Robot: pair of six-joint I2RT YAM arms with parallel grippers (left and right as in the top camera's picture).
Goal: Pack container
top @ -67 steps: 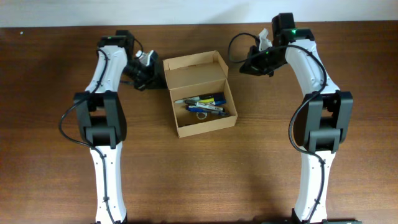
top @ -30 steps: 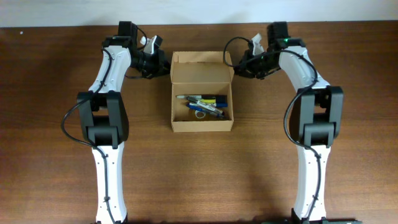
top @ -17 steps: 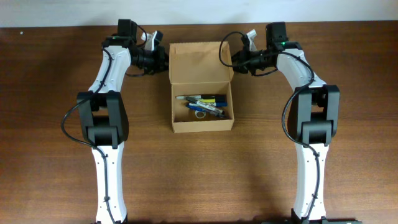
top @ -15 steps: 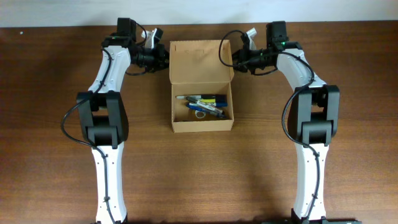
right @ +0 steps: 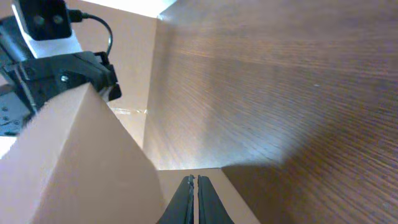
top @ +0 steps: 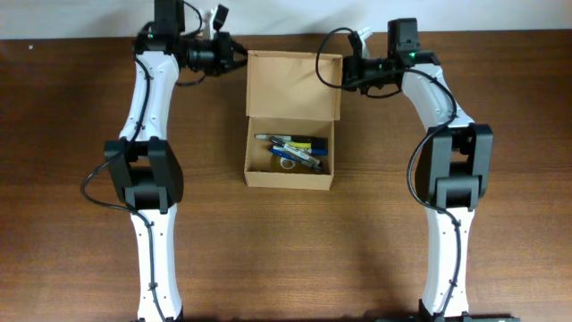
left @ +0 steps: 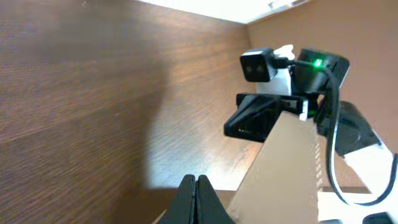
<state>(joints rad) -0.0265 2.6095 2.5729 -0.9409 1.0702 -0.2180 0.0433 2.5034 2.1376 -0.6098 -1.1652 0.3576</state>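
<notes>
Container (top: 288,179) lid (top: 293,85) raised, with left fingers (left: 183,200) and right fingers (right: 183,202) shut and empty close by it.

Overhead view: fixed high above the counter (top: 80,179), facing straight down and taking in both arms, with the left tool (top: 235,55) and right tool (top: 346,72) at either side of the container (top: 286,182). Left wrist view: close behind the left tool (left: 194,198), facing along its fingers past the raised lid (left: 289,168) to the right tool (left: 264,118) beyond. Right wrist view: the mirror case, close behind the right tool (right: 194,198) with the left tool (right: 93,74) beyond; all three views share the lid and the counter beside it.
</notes>
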